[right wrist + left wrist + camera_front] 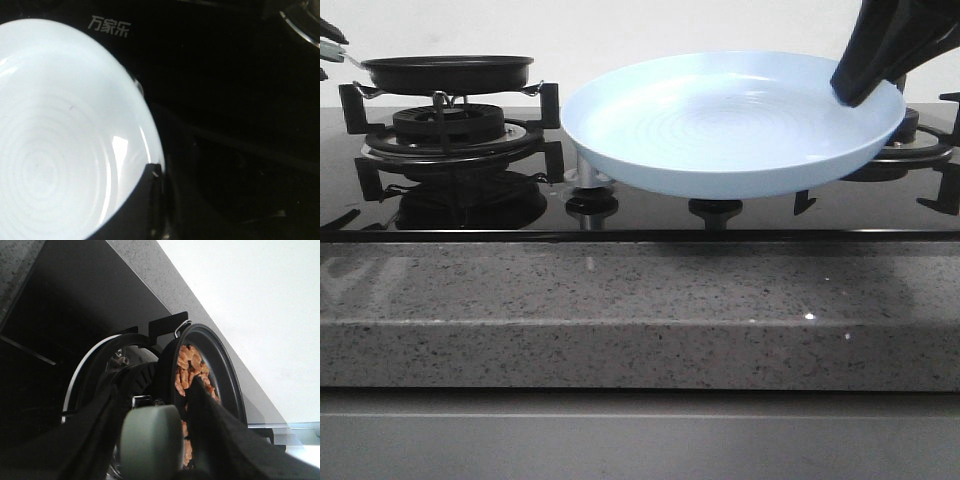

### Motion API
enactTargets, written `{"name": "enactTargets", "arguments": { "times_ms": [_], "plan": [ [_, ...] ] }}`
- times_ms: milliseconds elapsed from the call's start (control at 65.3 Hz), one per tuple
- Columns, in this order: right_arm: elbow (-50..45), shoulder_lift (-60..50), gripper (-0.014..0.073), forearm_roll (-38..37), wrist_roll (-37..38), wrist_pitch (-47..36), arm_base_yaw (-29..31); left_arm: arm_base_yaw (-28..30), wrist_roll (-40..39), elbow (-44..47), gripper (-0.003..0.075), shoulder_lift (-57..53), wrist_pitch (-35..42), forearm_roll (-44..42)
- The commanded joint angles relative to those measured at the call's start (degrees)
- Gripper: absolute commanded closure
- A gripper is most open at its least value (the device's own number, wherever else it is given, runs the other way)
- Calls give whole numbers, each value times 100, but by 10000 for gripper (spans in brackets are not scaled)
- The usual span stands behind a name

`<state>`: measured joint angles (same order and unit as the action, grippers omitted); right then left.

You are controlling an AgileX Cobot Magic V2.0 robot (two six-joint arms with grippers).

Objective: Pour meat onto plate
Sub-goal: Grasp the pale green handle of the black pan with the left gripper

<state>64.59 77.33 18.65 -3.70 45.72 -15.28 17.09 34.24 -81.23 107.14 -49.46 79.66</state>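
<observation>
a: where is the meat (pixel 189 371) seen?
b: orange-brown chunks are seen inside the black frying pan (pixel 448 72), which is set on the left burner grate (pixel 450 125) of the glass stove top (pixel 640 205).
a: and the pale-blue plate (pixel 720 125)?
b: it is held tilted above the stove top, right of the pan and apart from it, its rim clamped by the right gripper (pixel 860 85).
a: the left gripper (pixel 167 440)?
b: its jaws are closing around the pan's grey-green handle (pixel 150 440).

Glossy black tapered fingers (pixel 868 75)
</observation>
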Motion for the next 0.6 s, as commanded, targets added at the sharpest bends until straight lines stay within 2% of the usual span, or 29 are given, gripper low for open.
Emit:
{"name": "enactTargets", "arguments": {
  "times_ms": [0,291,582],
  "plan": [
    [147,-194,654,140,-36,-243,-1,20,17,-185,474,-281,-168,364],
    [147,-194,654,140,-36,-243,-1,20,17,-185,735,-281,-218,364],
    [147,-194,654,140,-36,-243,-1,20,70,-185,741,-409,-276,541]
  ]
}}
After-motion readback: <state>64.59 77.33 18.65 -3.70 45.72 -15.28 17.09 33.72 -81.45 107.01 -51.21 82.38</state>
